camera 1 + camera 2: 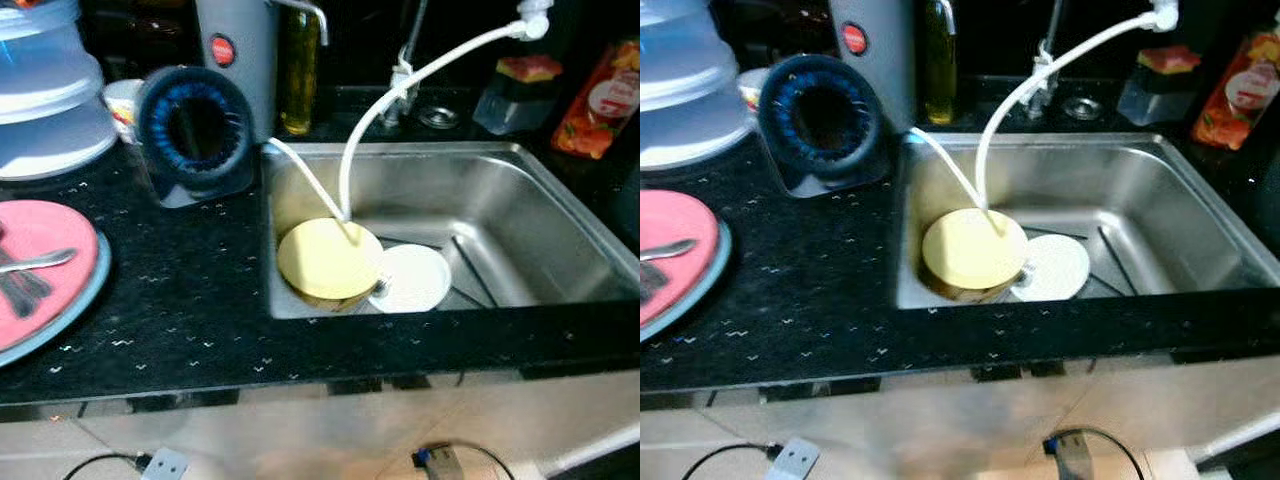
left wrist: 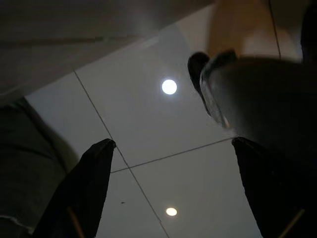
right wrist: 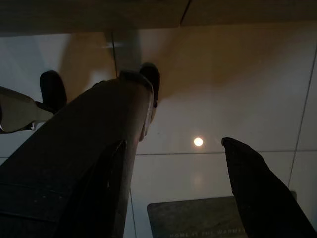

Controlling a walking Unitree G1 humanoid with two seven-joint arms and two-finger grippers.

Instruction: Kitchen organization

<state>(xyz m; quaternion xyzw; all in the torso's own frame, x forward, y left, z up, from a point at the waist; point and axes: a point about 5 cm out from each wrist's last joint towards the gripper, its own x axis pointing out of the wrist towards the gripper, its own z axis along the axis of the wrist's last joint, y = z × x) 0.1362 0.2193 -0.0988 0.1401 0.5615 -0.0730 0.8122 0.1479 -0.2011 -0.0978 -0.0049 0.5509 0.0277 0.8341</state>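
Sink (image 1: 560,215) holds yellow plate (image 1: 328,260) overlapping white plate (image 1: 415,277) — both grippers' jaws wide apart, empty, over floor tiles.

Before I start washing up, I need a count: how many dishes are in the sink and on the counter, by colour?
Yellow plate in the sink: 1
White plate in the sink: 1
Pink plate on the counter: 1
Blue plate on the counter: 1
Total: 4

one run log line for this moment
phase: facing sink | in sink: yellow plate, white plate | left end effector: open, hanging | right end effector: open, hanging
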